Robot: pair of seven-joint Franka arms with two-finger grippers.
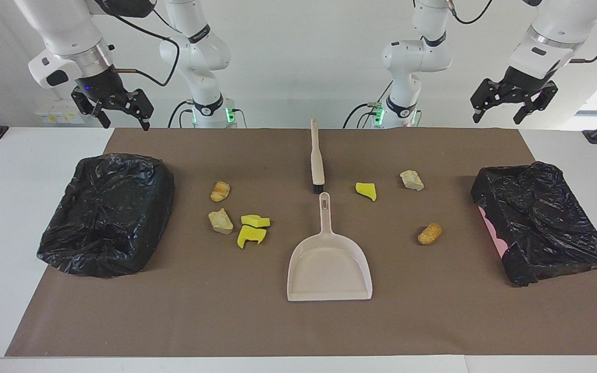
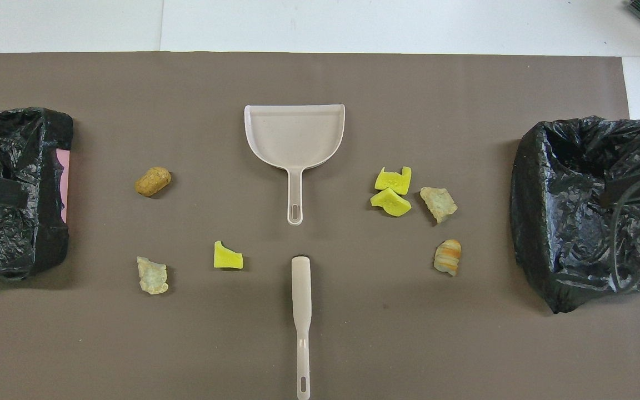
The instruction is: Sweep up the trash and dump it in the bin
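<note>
Several bits of trash lie on the brown mat. Toward the right arm's end are a striped lump (image 1: pixel 220 191) (image 2: pixel 447 256), a beige lump (image 1: pixel 220 221) and two yellow sponge pieces (image 1: pixel 252 229) (image 2: pixel 391 190). Toward the left arm's end are a yellow sponge piece (image 1: pixel 366 190), a beige lump (image 1: pixel 411 180) and an orange-brown lump (image 1: pixel 429 233) (image 2: pixel 153 181). The beige dustpan (image 1: pixel 329 269) (image 2: pixel 295 133) lies mid-mat, with the brush (image 1: pixel 316 155) (image 2: pixel 301 311) nearer to the robots. My right gripper (image 1: pixel 126 123) and left gripper (image 1: pixel 500 116) hang open and empty, high over the black-bagged bins at their own ends of the mat.
A bin lined with a black bag (image 1: pixel 109 212) (image 2: pixel 586 211) stands at the right arm's end of the mat. Another black-bagged bin (image 1: pixel 537 223) (image 2: pixel 9 189), pink at one side, stands at the left arm's end. White table borders the mat.
</note>
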